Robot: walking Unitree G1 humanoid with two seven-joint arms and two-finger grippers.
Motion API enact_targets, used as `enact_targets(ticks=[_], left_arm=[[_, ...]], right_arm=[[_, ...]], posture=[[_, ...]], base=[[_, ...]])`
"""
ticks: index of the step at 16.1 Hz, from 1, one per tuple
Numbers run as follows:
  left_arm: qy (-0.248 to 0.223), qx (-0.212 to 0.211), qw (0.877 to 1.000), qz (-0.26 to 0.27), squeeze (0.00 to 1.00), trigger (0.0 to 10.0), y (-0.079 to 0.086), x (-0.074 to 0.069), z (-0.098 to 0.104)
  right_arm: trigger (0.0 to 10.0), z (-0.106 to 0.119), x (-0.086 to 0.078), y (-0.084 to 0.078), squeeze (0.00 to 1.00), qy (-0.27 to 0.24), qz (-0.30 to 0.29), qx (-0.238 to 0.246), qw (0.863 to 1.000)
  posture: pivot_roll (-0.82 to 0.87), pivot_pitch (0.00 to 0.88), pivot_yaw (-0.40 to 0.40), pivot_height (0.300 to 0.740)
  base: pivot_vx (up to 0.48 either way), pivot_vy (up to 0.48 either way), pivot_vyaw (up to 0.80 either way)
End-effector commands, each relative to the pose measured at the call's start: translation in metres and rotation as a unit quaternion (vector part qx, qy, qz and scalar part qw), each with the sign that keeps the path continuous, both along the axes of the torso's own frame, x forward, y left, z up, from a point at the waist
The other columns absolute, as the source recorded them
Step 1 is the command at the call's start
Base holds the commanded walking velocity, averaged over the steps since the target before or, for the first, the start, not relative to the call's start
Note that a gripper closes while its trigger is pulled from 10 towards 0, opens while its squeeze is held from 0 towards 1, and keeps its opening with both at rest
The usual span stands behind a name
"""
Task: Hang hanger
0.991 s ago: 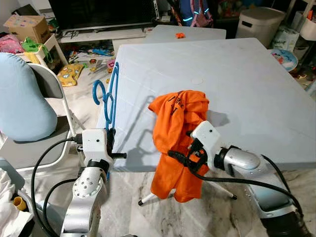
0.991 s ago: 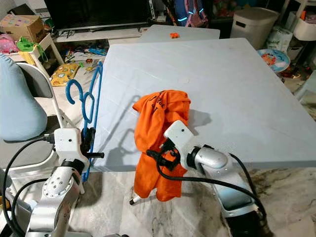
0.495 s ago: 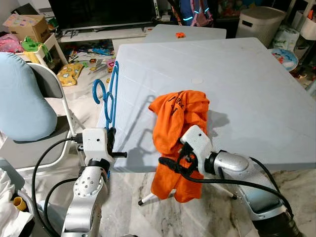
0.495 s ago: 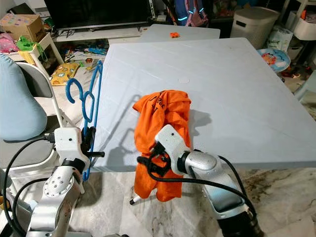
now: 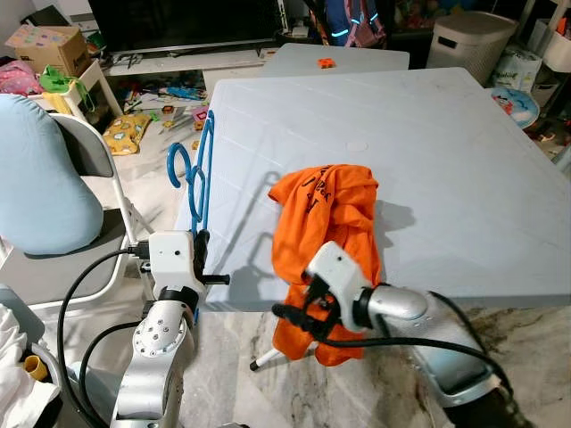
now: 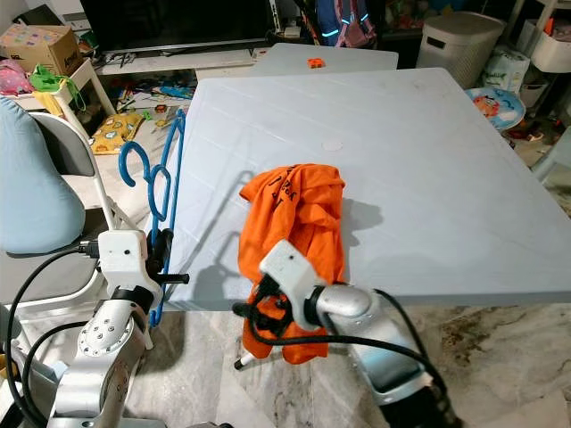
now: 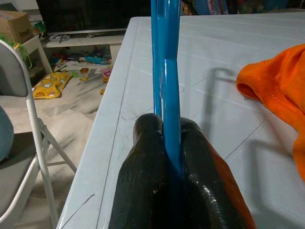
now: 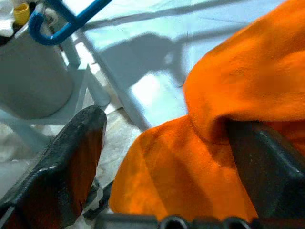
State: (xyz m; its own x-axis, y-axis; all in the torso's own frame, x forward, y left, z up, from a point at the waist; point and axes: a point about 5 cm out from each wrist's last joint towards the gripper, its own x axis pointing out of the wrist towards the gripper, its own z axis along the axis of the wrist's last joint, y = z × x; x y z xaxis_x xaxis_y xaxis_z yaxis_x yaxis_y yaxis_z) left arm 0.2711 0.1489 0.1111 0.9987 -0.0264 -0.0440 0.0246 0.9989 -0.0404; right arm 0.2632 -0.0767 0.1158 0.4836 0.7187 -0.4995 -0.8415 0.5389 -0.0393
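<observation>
— What's around the big pale blue table [image 5: 428, 169]?

— Just beside its left edge, a grey folding chair [image 5: 85, 160] with a light blue cushion [image 5: 36, 178]. Beyond the table's far edge, a second grey table [image 5: 343, 59] carrying a small orange object [image 5: 325, 63].

— And further off?

— Past the far left corner, a cardboard box [image 5: 49, 46] and toys scattered on the floor [image 5: 152, 107]. Past the far right corner, a white lidded bin [image 5: 468, 40].

Blue hanger [image 5: 202, 169], orange shirt [image 5: 323, 214] with dark, perhaps printed marks, pale blue-grey table [image 5: 446, 143], black fingers [image 7: 143, 186].
</observation>
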Motion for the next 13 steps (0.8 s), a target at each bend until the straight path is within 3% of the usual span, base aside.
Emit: enact_targets(ticks=[1,2,3,9,13], left_arm=[[0.009,0.001,1.0,0.005,0.0,10.0,0.003,-0.002,-0.003],[0.009,0.001,1.0,0.005,0.0,10.0,0.003,-0.002,-0.003],[0.009,0.001,1.0,0.007,0.0,10.0,0.003,-0.002,-0.003],[0.009,-0.002,1.0,0.008,0.0,10.0,0.001,-0.003,-0.003],[0.01,-0.001,1.0,0.011,0.0,10.0,0.002,-0.004,-0.003]], right_arm=[[8.0,-0.004,-0.001,0.007,0.0,0.002,0.013,-0.006,1.0],[4.6,-0.005,-0.001,0.008,0.0,0.002,0.012,-0.007,1.0],[0.0,-0.008,0.001,0.006,0.0,-0.009,0.011,-0.031,0.999],[0.0,-0.013,0.025,-0.002,0.0,-0.084,-0.048,-0.101,0.99],[0.0,-0.017,0.048,-0.024,0.0,-0.121,-0.102,-0.132,0.979]], posture=[[-0.05,0.069,0.061,0.74],[-0.04,0.065,0.057,0.74],[-0.04,0.063,0.055,0.74],[-0.04,0.06,0.047,0.74],[-0.03,0.062,0.045,0.74]], base=[[0.0,0.0,0.0],[0.0,0.0,0.0],[0.0,0.0,0.0],[0.0,0.0,0.0],[0.0,0.0,0.0]])
